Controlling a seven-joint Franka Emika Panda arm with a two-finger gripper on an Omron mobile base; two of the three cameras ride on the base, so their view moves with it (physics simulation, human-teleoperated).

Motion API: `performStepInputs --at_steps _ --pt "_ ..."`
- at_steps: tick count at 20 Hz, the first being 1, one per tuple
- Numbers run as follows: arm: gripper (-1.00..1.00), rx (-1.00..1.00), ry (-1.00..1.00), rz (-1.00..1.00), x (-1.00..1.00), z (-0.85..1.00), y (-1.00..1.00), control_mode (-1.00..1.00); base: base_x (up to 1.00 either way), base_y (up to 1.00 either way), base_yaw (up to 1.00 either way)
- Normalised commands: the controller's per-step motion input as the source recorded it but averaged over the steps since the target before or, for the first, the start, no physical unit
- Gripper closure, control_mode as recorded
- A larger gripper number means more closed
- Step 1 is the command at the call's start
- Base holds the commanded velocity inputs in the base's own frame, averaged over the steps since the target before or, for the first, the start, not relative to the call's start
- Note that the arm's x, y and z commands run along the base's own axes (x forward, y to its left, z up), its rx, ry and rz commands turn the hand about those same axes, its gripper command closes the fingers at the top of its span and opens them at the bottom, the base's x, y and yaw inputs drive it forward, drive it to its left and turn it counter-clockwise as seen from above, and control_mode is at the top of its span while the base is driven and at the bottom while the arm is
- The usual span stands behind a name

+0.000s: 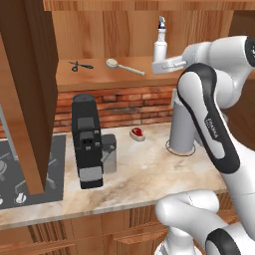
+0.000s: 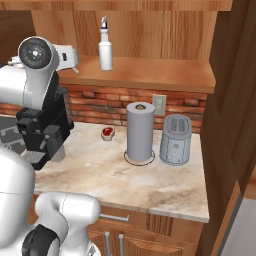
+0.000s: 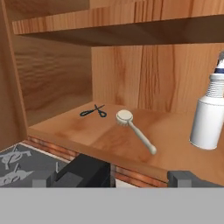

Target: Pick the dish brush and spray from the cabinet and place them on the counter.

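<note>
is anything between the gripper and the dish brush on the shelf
Nothing visible. In the hand view the dish brush lies on bare shelf straight ahead of the open gripper. The scissors sit beyond and left, the spray off to the right.

Showing one small line of lettering only, running lengthwise down the dark forearm section of the white robot arm (image 1: 215,130) in the left base view, tiny and blurred but roughly readable as 'FRANKA'. Carrying no readable label, brand or number elsewhere: nothing legible on the slim white spray bottle (image 2: 105,50), the black coffee machine (image 1: 87,142), the grey metal toaster (image 2: 175,139) or the pale wall socket (image 2: 159,104).
</note>
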Motion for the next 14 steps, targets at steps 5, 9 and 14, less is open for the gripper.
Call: performStepInputs --at_steps 5,9,14 --pt "-1.0 0.0 0.0 0.0 0.15 -0.07 0.09 -1.0 0.0 0.0 0.0" --pt "-1.0 0.0 0.0 0.0 0.17 -0.13 0.08 -1.0 0.0 0.0 0.0" --pt "-1.0 -0.01 0.01 0.0 0.22 -0.07 0.05 -1.0 0.0 0.0 0.0"
